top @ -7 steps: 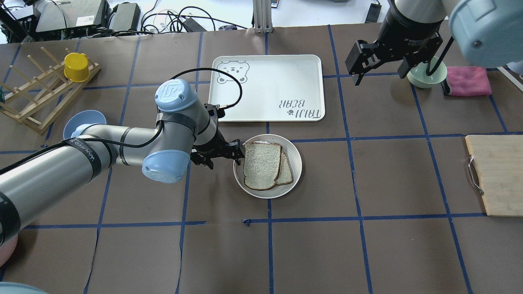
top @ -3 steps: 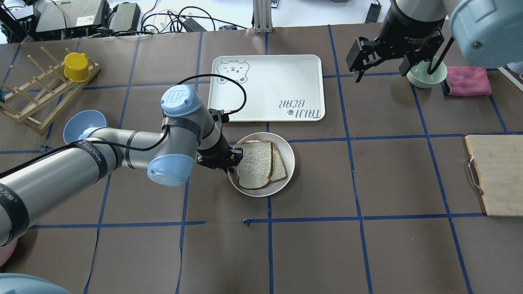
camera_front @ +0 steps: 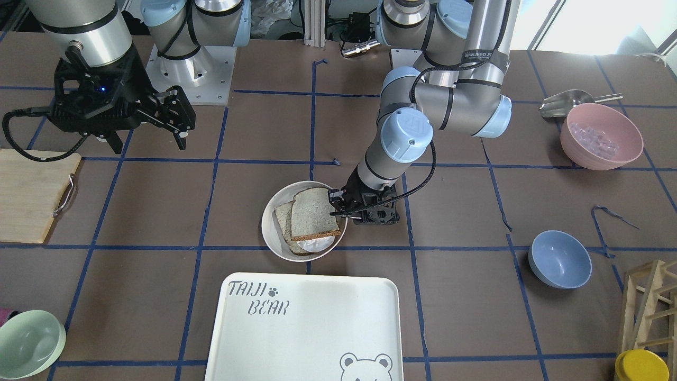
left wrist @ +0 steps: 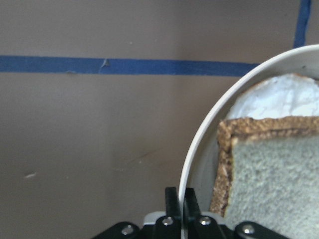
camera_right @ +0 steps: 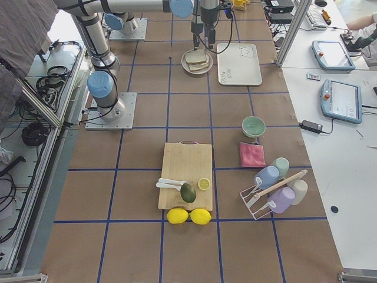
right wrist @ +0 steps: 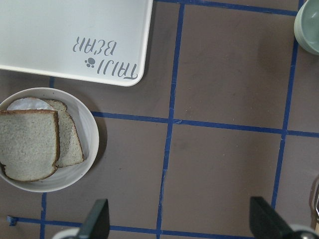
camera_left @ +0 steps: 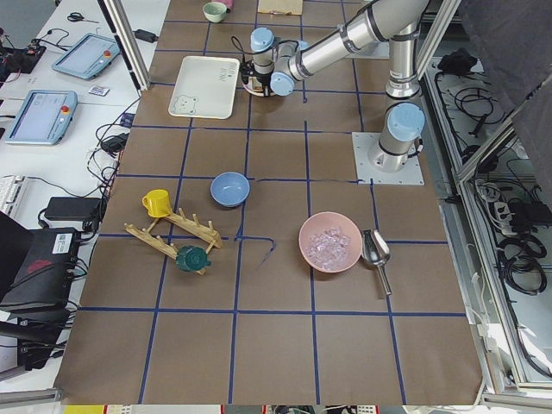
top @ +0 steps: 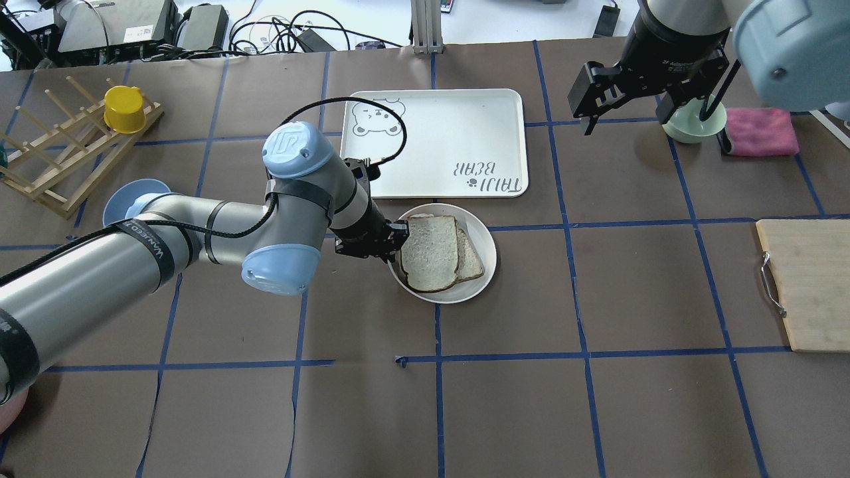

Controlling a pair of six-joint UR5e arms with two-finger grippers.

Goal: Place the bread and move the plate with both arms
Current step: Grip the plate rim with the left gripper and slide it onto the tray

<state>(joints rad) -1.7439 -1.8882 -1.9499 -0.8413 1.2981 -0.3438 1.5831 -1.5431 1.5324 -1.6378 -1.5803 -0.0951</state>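
The bread [top: 430, 252] lies on top of a thinner slice with egg white [camera_front: 317, 244] in the round cream plate [top: 488, 265], just in front of the tray. My left gripper [top: 396, 244] is shut on the plate's left rim. The left wrist view shows its fingers [left wrist: 172, 211] pinching the rim [left wrist: 209, 124] next to the bread [left wrist: 274, 184]. My right gripper [top: 626, 123] is open and empty, high above the table's far right. Its wrist view shows the plate [right wrist: 92, 144] and the bread [right wrist: 27, 144] far to its left.
The "TAIJI BEAR" tray [top: 431, 143] lies just beyond the plate. A pale green bowl [top: 694, 123] and a pink cloth [top: 760, 131] are under the right arm. A wooden board [top: 807, 285] lies at the right edge. A blue bowl [top: 136, 199] and a rack with a yellow cup [top: 124, 109] are on the left.
The left gripper closed on the plate's rim, and the plate shifted left, then right and toward the tray. The right gripper barely moved.
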